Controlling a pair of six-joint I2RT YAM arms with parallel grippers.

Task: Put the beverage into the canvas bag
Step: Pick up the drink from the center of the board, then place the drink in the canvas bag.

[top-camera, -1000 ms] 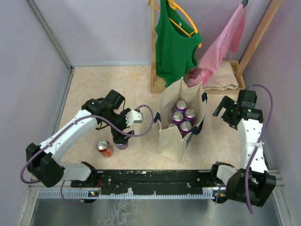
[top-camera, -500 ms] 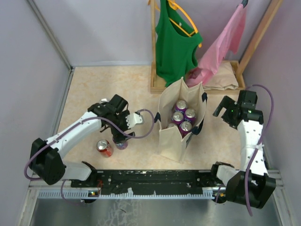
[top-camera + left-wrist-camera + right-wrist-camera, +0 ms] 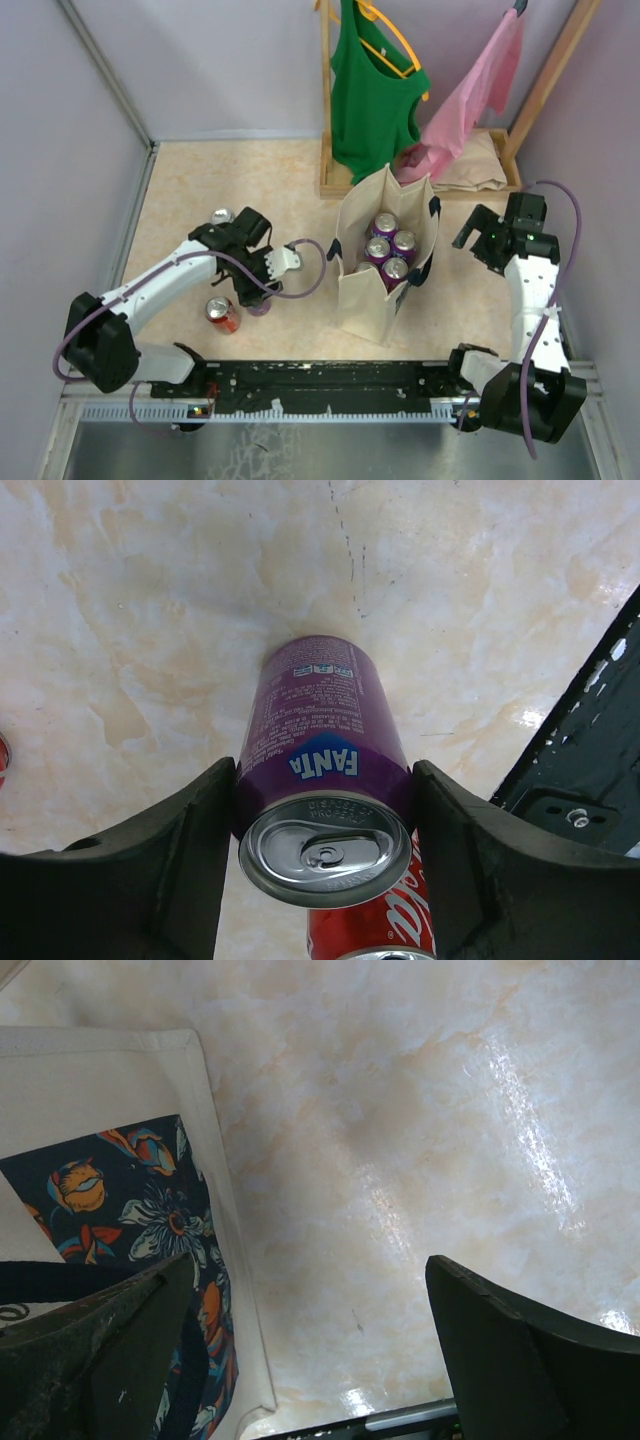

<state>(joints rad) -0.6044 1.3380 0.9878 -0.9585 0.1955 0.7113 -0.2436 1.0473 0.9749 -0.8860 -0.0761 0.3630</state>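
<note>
A purple Fanta can [image 3: 318,730] stands upright on the table, and my left gripper [image 3: 322,780] is shut on it, one finger pressing each side. In the top view the left gripper [image 3: 258,293] sits low over that can, left of the canvas bag [image 3: 372,300]. The bag stands open with at least four purple cans [image 3: 388,247] inside. A red Coca-Cola can [image 3: 222,313] stands just beside the held can and also shows in the left wrist view [image 3: 372,932]. My right gripper [image 3: 468,232] is open and empty to the right of the bag, whose side [image 3: 100,1085] shows in the right wrist view.
Another can [image 3: 221,215] stands behind the left arm. A wooden rack [image 3: 326,120] at the back holds a green tank top [image 3: 372,95] and a pink garment [image 3: 470,90]. A black rail [image 3: 330,375] runs along the near edge. Walls close in left and right.
My left wrist has moved down and left over the purple can, uncovering a can top behind the arm. The right arm has barely moved.
</note>
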